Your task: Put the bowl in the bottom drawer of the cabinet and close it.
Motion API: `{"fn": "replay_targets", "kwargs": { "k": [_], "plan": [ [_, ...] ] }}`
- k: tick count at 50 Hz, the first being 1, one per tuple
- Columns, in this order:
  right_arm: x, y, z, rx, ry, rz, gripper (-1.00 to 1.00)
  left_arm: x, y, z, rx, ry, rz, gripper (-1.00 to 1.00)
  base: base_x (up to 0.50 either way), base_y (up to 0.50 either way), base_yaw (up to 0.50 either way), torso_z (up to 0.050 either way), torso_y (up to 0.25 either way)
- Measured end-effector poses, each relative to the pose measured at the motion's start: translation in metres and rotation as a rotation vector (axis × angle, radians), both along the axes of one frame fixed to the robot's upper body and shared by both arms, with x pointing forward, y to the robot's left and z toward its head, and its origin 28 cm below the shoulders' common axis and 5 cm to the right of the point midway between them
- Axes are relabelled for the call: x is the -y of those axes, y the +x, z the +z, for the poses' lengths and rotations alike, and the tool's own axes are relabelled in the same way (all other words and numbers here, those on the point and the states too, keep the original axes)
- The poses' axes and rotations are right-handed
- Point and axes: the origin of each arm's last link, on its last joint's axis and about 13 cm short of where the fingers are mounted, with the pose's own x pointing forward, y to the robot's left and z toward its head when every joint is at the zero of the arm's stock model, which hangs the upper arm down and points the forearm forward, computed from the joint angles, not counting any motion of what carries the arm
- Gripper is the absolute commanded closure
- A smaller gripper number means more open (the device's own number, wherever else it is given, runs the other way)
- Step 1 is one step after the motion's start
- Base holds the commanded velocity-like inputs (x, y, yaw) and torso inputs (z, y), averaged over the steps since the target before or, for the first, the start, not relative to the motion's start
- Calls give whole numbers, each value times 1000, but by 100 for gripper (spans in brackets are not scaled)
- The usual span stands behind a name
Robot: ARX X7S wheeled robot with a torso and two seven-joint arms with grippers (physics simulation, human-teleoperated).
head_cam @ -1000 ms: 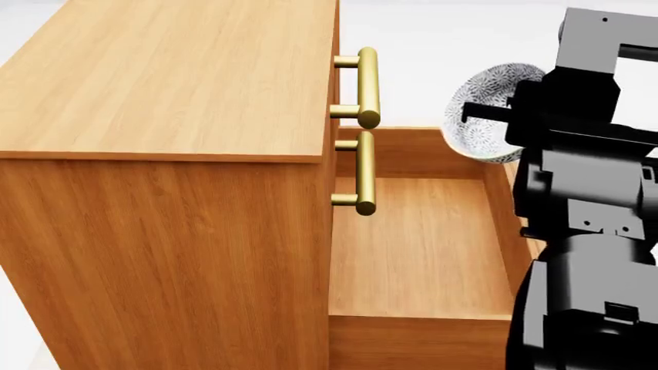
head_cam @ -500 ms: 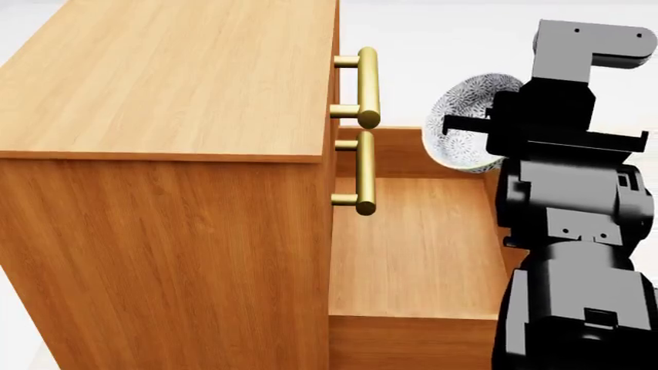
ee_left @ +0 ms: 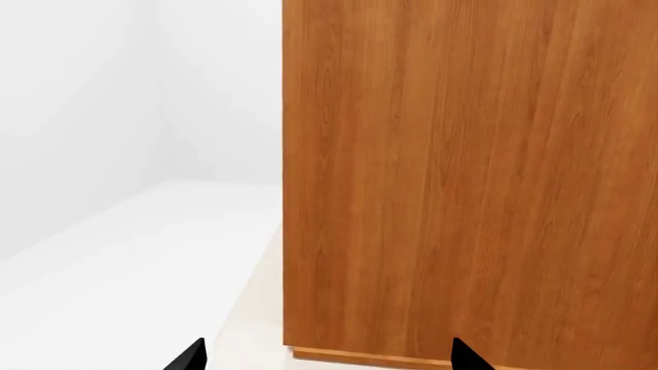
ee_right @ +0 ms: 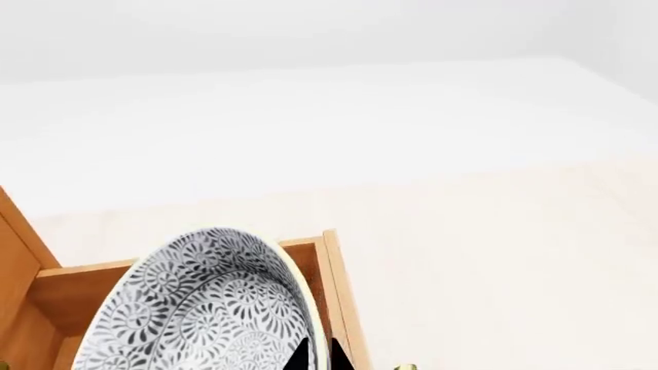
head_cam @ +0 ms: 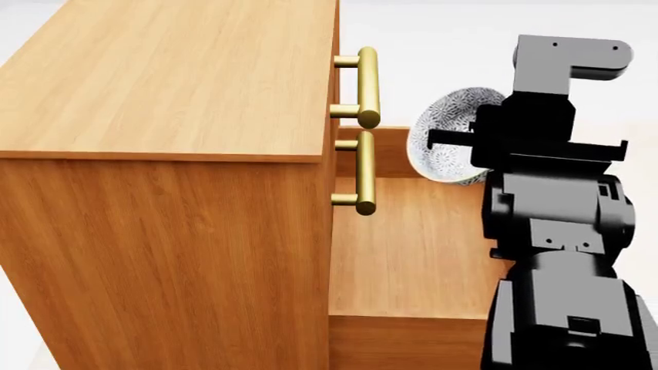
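Observation:
The cabinet (head_cam: 154,77) fills the left of the head view, and its bottom drawer (head_cam: 411,247) stands pulled out, showing a bare wooden floor. The blue-grey floral bowl (head_cam: 442,142) hangs tipped on edge above the drawer's far part. My right gripper (head_cam: 437,139) is shut on its rim. In the right wrist view the bowl (ee_right: 196,308) sits over the drawer wall (ee_right: 329,262), with the right gripper (ee_right: 317,358) pinching the rim, one finger inside and one outside. My left gripper (ee_left: 327,358) is open beside the cabinet side (ee_left: 463,177) and holds nothing.
Two brass bar handles (head_cam: 367,85) of the upper drawers jut out over the open drawer's near-cabinet edge. My black right arm (head_cam: 555,254) covers the drawer's right side. Pale floor (ee_right: 494,231) lies beyond the drawer.
My right arm has carried the bowl leftward, from beyond the drawer's right wall to above the drawer's far part. Cabinet and drawer have not moved.

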Motion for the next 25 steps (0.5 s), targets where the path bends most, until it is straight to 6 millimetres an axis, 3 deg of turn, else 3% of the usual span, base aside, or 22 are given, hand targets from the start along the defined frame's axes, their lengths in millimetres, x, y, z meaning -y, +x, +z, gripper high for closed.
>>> {"fn": "replay_targets", "kwargs": {
  "k": [25],
  "plan": [
    [-6, -2, -16, -30, -5, 26, 100, 0, 0, -1, 0, -2, 0, -100, 0, 0, 0, 0, 0]
  ]
}}
